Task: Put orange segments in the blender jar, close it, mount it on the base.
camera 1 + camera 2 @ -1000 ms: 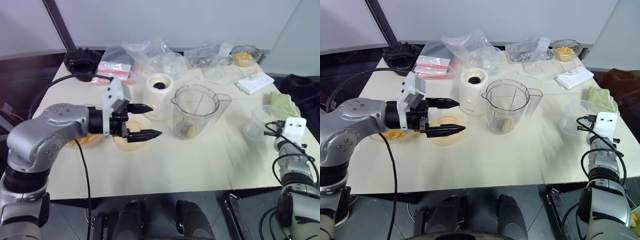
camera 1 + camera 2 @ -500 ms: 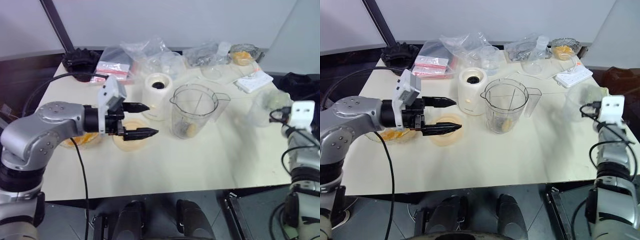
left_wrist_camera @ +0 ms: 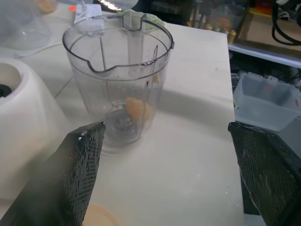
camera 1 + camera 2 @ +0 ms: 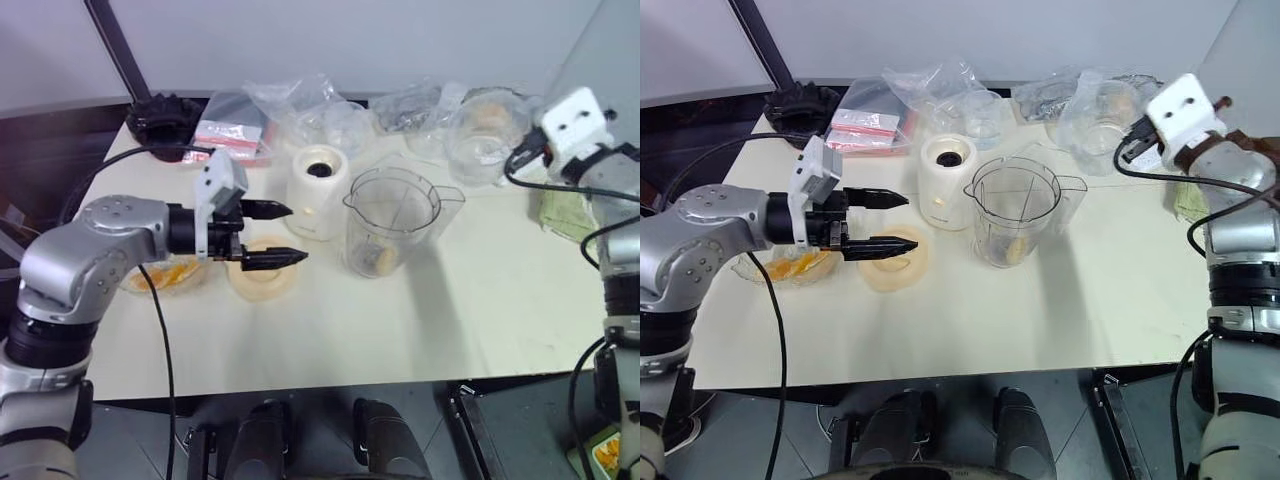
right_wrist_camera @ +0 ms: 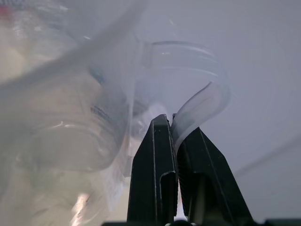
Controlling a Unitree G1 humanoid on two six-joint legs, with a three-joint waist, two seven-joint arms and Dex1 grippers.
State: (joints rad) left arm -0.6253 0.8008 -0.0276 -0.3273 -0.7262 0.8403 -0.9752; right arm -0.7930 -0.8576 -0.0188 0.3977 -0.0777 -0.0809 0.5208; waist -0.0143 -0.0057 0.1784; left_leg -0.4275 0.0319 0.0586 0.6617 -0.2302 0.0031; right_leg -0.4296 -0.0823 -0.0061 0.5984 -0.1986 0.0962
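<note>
The clear blender jar stands upright mid-table with its top open, and one orange segment lies by the blades at its bottom. Just to its left stands the cream-white base. More orange segments lie in a crinkled clear bowl at the left, partly hidden under my left arm. My left gripper hangs open and empty above a flat peach-cream lid, pointing at the jar. My right gripper is shut on the handle of a clear plastic cup, held up over the back right of the table.
A black crinkled dish and several plastic bags line the back edge. A green cloth lies at the right edge under my right arm. The near half of the table is bare.
My right arm has risen and swung left from the table's right edge, carrying the clear cup up over the back right. The left gripper has stayed open in about the same place.
</note>
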